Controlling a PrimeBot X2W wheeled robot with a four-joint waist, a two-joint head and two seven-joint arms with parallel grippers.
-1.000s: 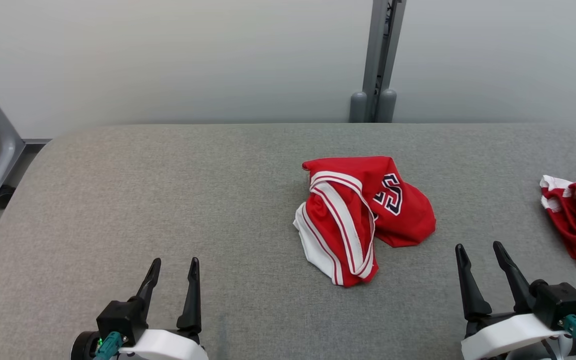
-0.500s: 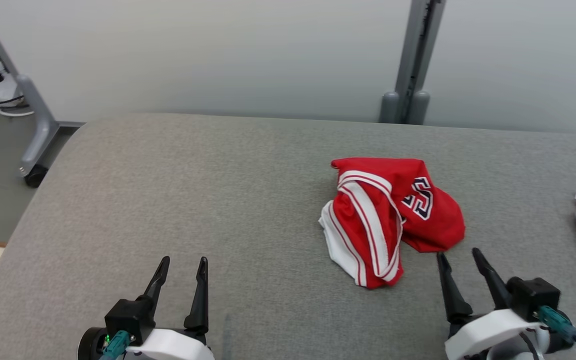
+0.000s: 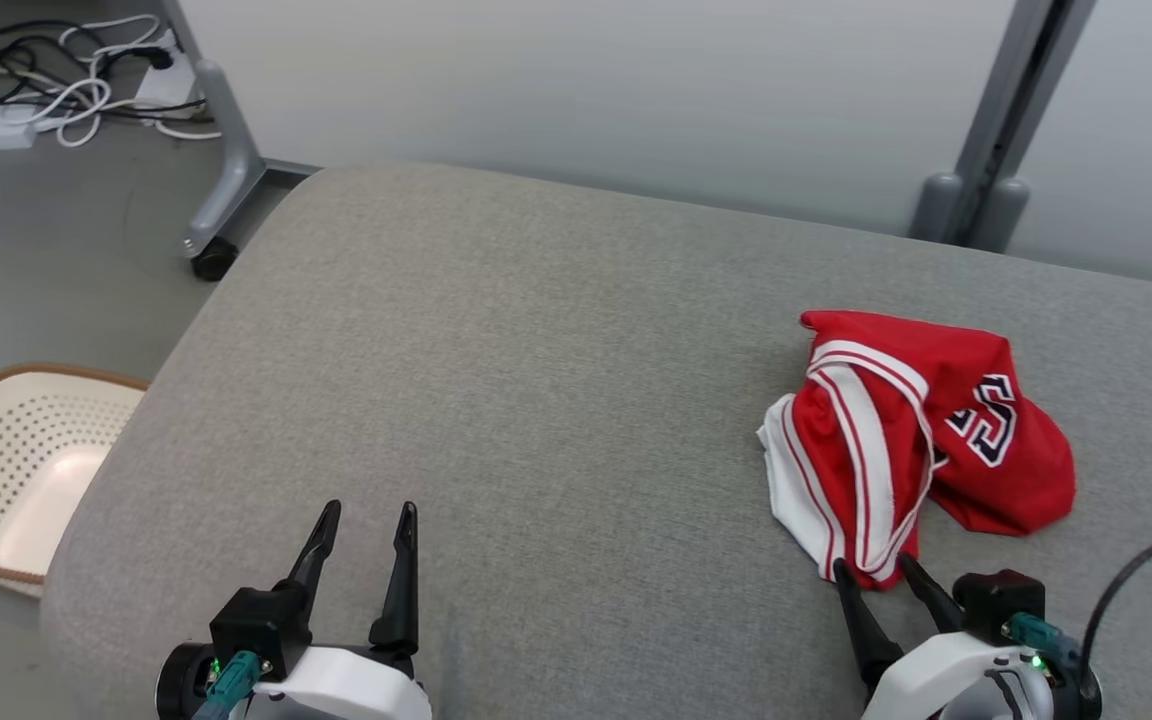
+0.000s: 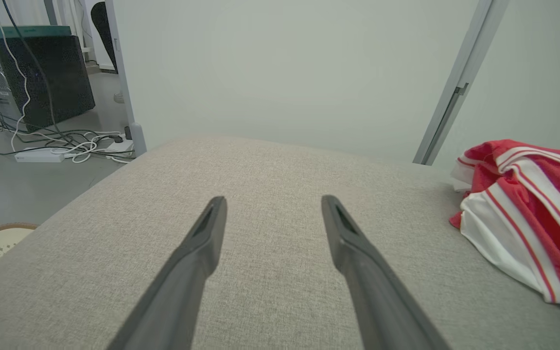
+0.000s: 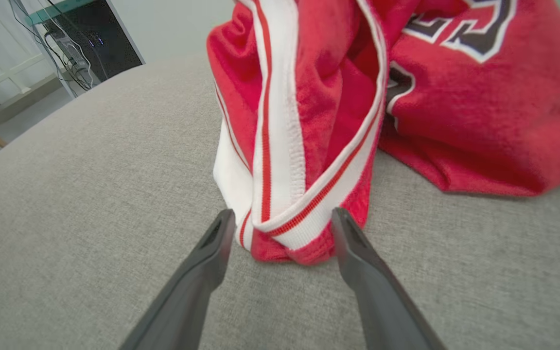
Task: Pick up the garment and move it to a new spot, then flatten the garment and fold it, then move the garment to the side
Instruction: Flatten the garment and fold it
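The garment is a red jersey with white, red-striped trim and dark lettering, lying crumpled on the grey padded table. It also shows at the right of the left wrist view. My right gripper stands open with its fingertips on either side of the jersey's near corner; the trim loop lies between the two fingers. Far off to the left, near the table's front edge, my left gripper is open over bare fabric.
A cream perforated basket sits on the floor beyond the table's left edge. A grey wheeled stand leg and loose cables lie at the back left. A grey post rises behind the table. A black cable curves at the lower right.
The camera has turned left, shifting the scene rightwards; a second red garment has left the frame and the basket has come into it. My right gripper has closed in on the jersey's near corner.
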